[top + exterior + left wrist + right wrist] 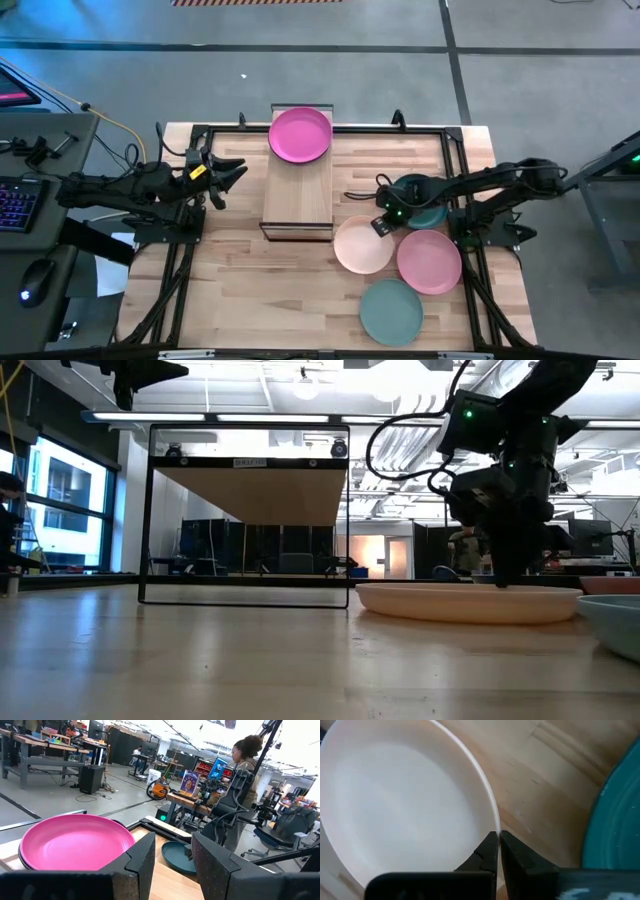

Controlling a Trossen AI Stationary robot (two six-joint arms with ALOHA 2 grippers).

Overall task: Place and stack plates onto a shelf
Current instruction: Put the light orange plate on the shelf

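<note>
The magenta plate [300, 135] [75, 842] lies on the far end of the wooden shelf [297, 200] [248, 510]. The cream plate [363, 245] [470, 602], pink plate [429, 260] and light teal plate [391, 310] lie flat on the table right of the shelf. The dark green plate [428, 212] [615, 820] sits under my right arm. I see no dark grey-black plate on its own. My left gripper [228, 175] [172, 852] hovers open and raised, left of the shelf. My right gripper [383, 222] [498, 836] is shut on the cream plate. My right gripper pinches the cream plate's rim [493, 822] on its far-right side between the two fingertips [487, 851]. The fingers come from above, pointing down. The plate still lies flat on the table [470, 618].
The shelf's near half [297, 215] is bare wood. Dark frame rails [455, 160] run along the table's sides. The pink plate [610, 588] and light teal plate [615, 625] crowd the cream plate on its right and near sides. A person [245, 765] stands beyond the table.
</note>
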